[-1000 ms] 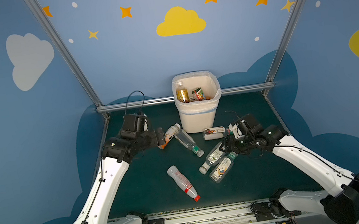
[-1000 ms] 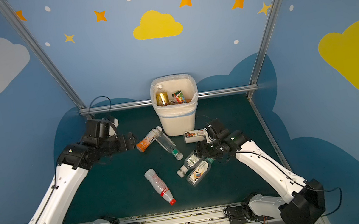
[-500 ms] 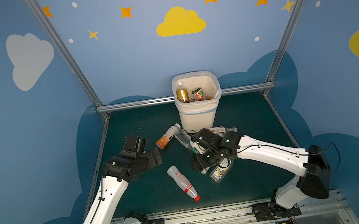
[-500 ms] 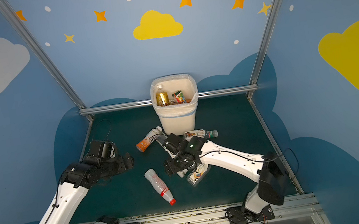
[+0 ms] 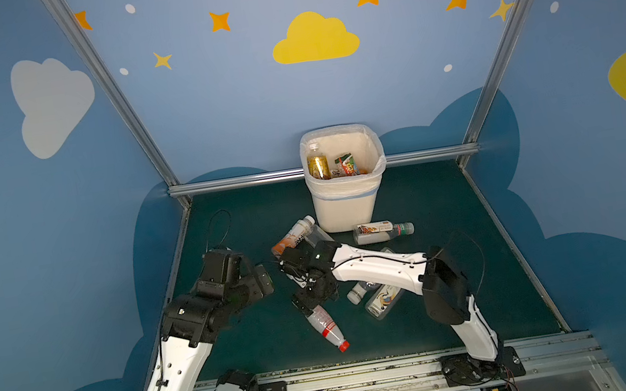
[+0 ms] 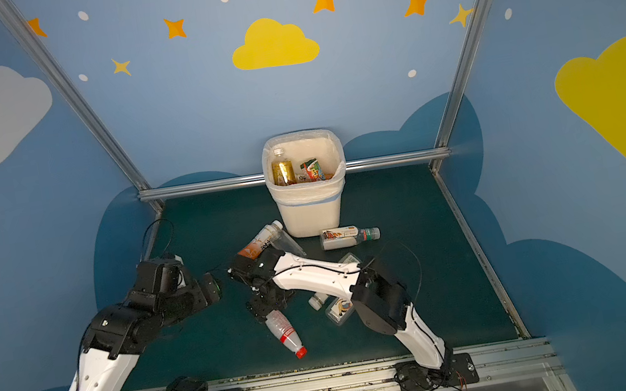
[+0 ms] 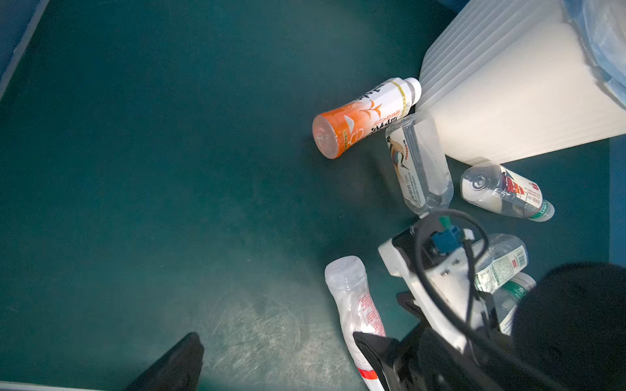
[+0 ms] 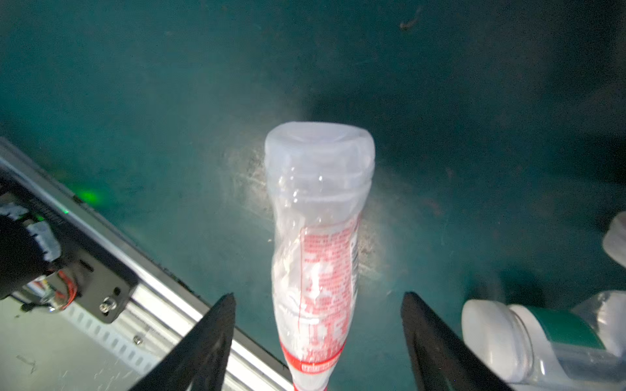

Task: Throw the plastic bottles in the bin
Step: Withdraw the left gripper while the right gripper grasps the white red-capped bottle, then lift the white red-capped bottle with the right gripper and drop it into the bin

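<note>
6 bottles lie on the green surface (image 5: pixel 429 196), and 2 more show inside the bin (image 5: pixel 347 208): a gold bottle (image 5: pixel 318 166), neck up, and a red-and-green bottle (image 5: pixel 347 166) beside it. The bin stands at the back middle of the surface.

Just in front of it, the orange bottle (image 5: pixel 292 236) lies with its white cap at the bin's corner. The clear bottle (image 7: pixel 418 166) lies just beside it, partly under the right arm in both top views. The green-capped bottle (image 5: pixel 382 232) lies on its side near the bin's base, to the right.

Toward the front, the red bottle (image 5: pixel 326 327) lies apart from the others, its red cap pointing at the front edge. The right claw (image 5: pixel 313 295) hangs over its base end, spread. The right wrist view shows the bottle between the 2 fingers (image 8: pixel 210 338) with a gap on each side, so nothing is pinched.

2 further bottles, a white-capped bottle (image 5: pixel 357 294) and a labelled bottle (image 5: pixel 383 299), lie side by side under the right forearm.

The left claw (image 5: pixel 264 280) hovers over bare surface to the left of the right claw, spread and empty.
</note>
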### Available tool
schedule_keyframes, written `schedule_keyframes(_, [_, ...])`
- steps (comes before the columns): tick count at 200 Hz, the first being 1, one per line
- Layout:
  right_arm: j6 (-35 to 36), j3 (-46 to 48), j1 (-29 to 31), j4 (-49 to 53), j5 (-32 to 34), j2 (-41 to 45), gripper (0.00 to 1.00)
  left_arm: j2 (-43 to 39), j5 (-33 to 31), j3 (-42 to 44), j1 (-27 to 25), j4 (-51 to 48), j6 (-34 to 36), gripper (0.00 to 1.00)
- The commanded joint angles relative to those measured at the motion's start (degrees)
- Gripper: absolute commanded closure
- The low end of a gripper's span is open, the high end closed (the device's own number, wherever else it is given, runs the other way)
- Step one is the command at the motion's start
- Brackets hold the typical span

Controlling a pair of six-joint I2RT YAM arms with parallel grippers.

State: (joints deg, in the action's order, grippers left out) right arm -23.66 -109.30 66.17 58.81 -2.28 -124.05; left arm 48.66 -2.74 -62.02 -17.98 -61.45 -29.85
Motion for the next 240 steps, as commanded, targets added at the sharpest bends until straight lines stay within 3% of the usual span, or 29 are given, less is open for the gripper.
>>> schedule_keyframes(1, [1.46, -5.15, 0.13, 6.13, 0.79, -3.37, 0.22, -1.24, -2.7, -1.2, 0.62, -3.29, -0.14, 0.0])
schedule_keyframes(155, [1.49, -18.02, -0.18, 11.75, -1.41, -16.36, 0.23, -5.16, -6.69, -3.5, 2.29, -8.24, 1.11, 0.0])
schedule_keyframes(202, [0.46, -18.74, -0.6, 11.98, -0.41, -16.56, 0.43, -5.44, -7.7, -3.88, 2.42, -8.73, 1.89, 0.0])
schedule_keyframes(240, [0.54, -18.07, -0.63, 11.18, 3.05, -11.74, 0.5, -4.77, -7.55, -3.83, 2.54, -7.73, 2.25, 0.0])
